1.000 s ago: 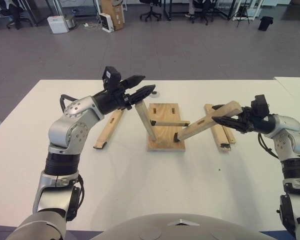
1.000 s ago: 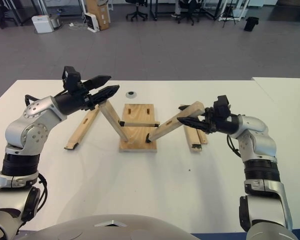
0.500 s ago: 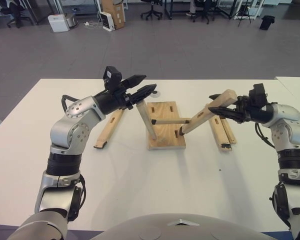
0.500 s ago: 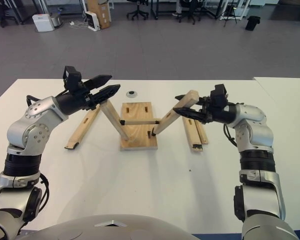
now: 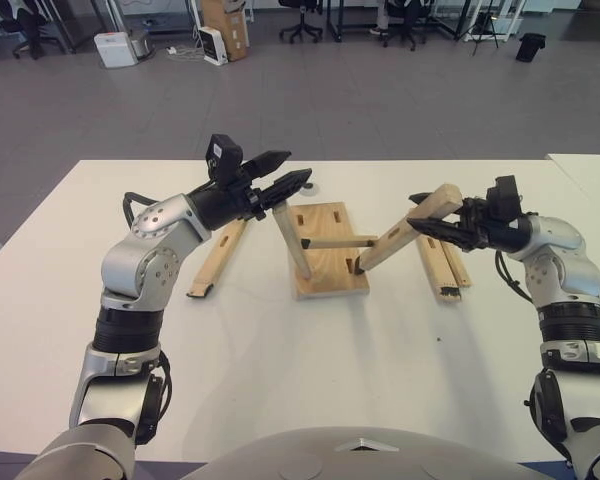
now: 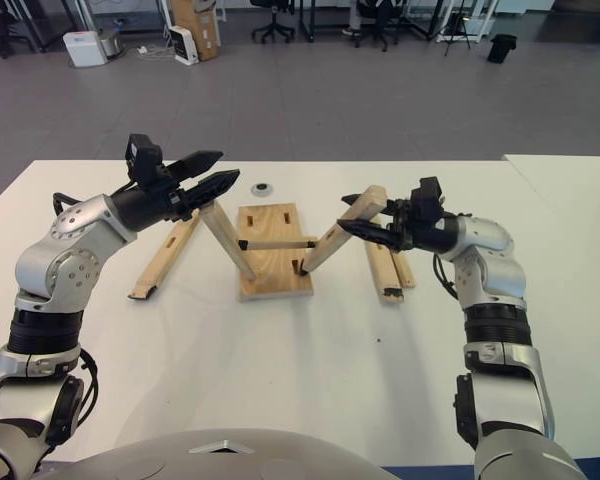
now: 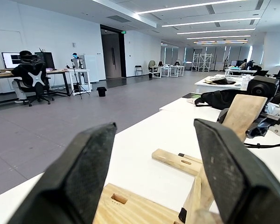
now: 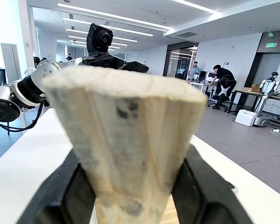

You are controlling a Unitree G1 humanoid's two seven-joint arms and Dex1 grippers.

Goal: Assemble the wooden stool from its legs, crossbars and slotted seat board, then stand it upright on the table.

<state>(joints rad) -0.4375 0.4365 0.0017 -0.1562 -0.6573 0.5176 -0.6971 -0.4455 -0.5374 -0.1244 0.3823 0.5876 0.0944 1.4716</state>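
Note:
The slotted seat board (image 5: 330, 282) lies flat mid-table. Two legs lean over it, with a thin crossbar (image 5: 342, 242) fixed to the left one only. The left leg (image 5: 292, 240) tilts up to the left, its top just under my left gripper (image 5: 283, 172), which is open; in the left wrist view its fingers (image 7: 84, 177) stand wide apart with that leg's (image 7: 200, 196) end low between them. My right gripper (image 5: 432, 215) is shut on the upper end of the right leg (image 5: 400, 238), whose foot rests at the board's right edge. The right wrist view has this leg's (image 8: 126, 140) end clamped between both fingers.
One spare wooden piece (image 5: 220, 255) lies left of the board, and two more (image 5: 442, 265) lie to its right, under my right arm. A small round object (image 6: 263, 188) sits behind the board. The near half of the white table (image 5: 280, 390) is bare.
My right gripper has carried its leg leftward towards the board, so the leg stands steeper and closer to the crossbar's end. The left arm and left leg have stayed put.

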